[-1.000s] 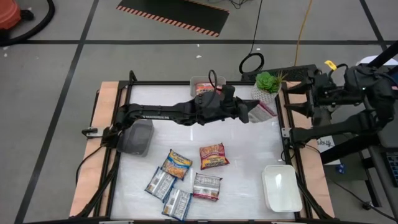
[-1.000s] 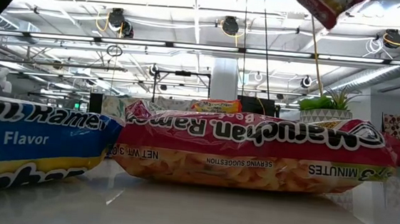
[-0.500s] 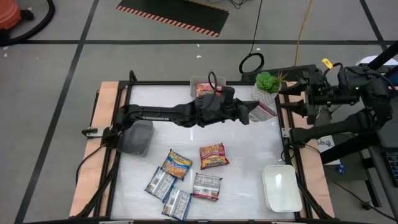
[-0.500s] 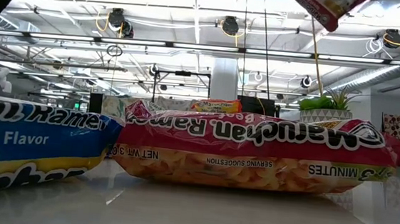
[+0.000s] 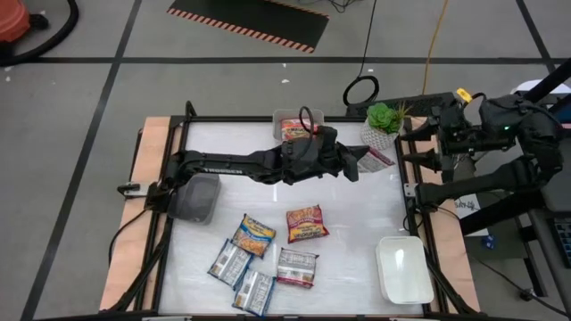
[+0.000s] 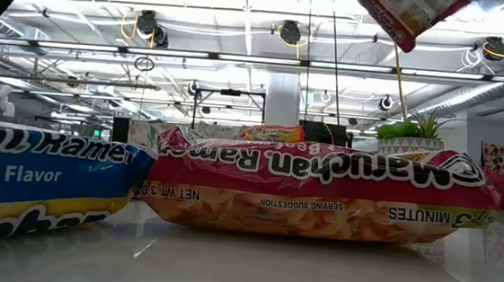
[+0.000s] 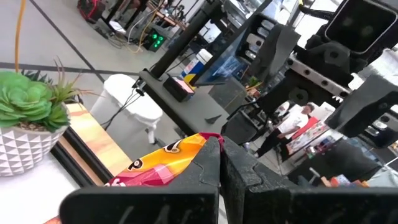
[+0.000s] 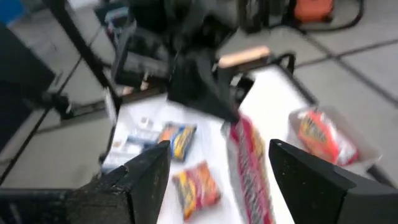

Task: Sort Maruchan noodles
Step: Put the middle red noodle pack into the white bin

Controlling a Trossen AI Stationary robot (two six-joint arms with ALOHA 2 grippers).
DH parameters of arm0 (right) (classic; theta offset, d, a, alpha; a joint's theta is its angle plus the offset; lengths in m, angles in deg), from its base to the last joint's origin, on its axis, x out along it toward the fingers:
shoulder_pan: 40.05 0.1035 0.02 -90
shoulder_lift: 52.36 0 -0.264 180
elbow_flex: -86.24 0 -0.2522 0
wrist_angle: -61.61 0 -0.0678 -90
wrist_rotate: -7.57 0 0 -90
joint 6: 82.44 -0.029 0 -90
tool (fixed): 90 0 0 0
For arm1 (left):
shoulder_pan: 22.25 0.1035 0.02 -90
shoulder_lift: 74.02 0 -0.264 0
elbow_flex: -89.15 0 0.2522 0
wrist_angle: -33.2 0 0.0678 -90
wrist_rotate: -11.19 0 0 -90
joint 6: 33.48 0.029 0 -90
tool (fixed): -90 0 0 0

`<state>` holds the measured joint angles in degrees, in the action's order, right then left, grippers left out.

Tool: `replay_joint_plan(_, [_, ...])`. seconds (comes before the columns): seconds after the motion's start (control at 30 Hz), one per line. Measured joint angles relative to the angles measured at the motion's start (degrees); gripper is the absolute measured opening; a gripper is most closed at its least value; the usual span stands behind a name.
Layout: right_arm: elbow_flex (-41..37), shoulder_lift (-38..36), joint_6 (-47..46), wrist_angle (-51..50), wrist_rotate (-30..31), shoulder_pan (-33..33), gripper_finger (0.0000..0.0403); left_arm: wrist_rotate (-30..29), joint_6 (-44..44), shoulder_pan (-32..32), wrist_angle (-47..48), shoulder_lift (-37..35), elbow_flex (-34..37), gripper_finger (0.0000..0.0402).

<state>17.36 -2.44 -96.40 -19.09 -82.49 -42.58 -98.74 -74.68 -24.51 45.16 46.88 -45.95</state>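
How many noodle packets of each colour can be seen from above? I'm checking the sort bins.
Orange-red packets: 2
Maroon packets: 2, one in the left gripper
Blue packets: 3
Total: 7

We see a potted succulent [image 5: 384, 117] upper right, a grey tray [image 5: 198, 196] left, a white tray [image 5: 403, 268] lower right.

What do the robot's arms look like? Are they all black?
Mostly, yes. The left arm is long and black, built from chunky jointed sections, with small white lettering along it. Its end effector has two flat, dark, matte fingers. The right arm is black too, with cables and a small yellow tag. Its end effector has two wide dark fingers.
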Motion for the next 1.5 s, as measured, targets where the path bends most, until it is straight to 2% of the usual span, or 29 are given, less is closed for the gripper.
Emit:
replay_joint_plan(0.4, [0.0, 2.6, -0.2, -16.3, -1.6, 0.0, 0.0264, -0.8, 1.7, 0.6, 0.0, 0.0, 0.0, 0.0])
replay_joint_plan(1.0, [0.0, 2.9, 1.8, -16.5, -1.5, 0.0, 0.0264, -1.8, 0.1, -0.3, -2.1, 0.0, 0.0, 0.0])
replay_joint_plan(1.27, [0.0, 2.7, -0.1, -16.5, -5.9, 0.0, 0.0265, -7.6, 0.9, -2.9, -2.2, -0.1, 0.0, 0.0001])
replay_joint_plan(1.5, [0.0, 4.0, 1.3, -14.7, -7.6, 0.0, 0.0314, -10.4, 1.9, -4.2, -2.3, -0.1, 0.0, 0.0001])
